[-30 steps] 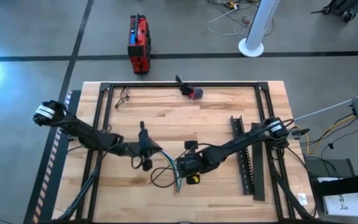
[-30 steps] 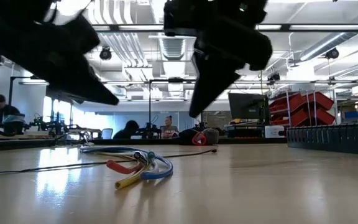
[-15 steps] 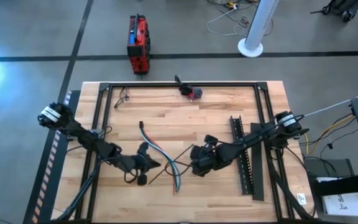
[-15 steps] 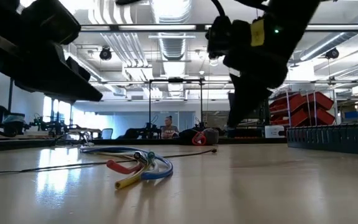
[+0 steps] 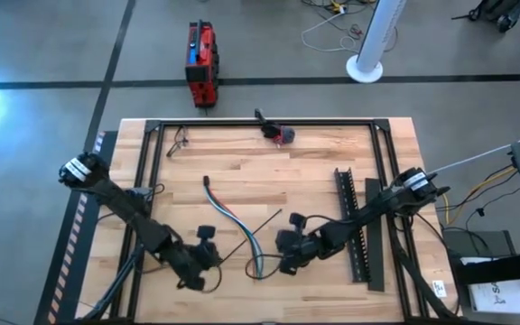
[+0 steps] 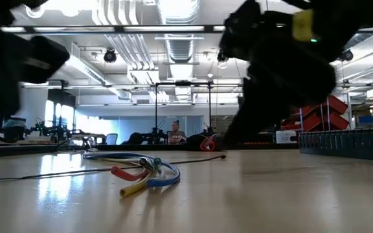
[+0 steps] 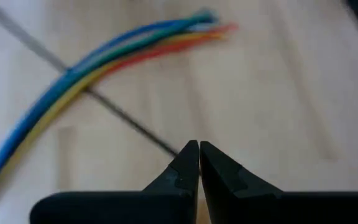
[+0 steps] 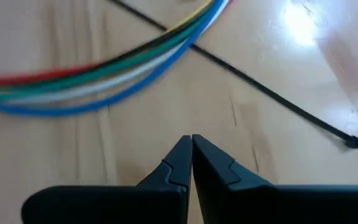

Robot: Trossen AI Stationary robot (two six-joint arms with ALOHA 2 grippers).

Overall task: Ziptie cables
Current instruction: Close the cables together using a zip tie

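The cables [image 5: 231, 224], a loose bundle of blue, green, red and yellow wires, lie in a curve on the wooden table; the low view shows their near ends [image 6: 144, 175] on the wood. A thin black ziptie [image 5: 253, 236] lies slantwise, crossed by the bundle [image 8: 135, 59]. My left gripper [image 5: 217, 257] is shut, left of the bundle's near end, pointing at it [image 7: 199, 149]. The ziptie [image 7: 123, 118] runs out of sight behind its fingertips. My right gripper [image 5: 276, 248] is shut on the bundle's right, its tips [image 8: 191, 142] short of the wires.
A black toothed rail [image 5: 352, 226] lies along the table's right side under my right arm. A black frame [image 5: 260, 124] runs along the table's edges. A small red-and-grey object [image 5: 283, 135] sits at the far edge. People sit at desks in the room behind [image 6: 173, 133].
My left gripper has swung from over the cables' middle toward the table's near edge and turned. My right gripper has sunk toward the table and drawn a little to the right, rolling as it went. The cables and ziptie have stayed in place.
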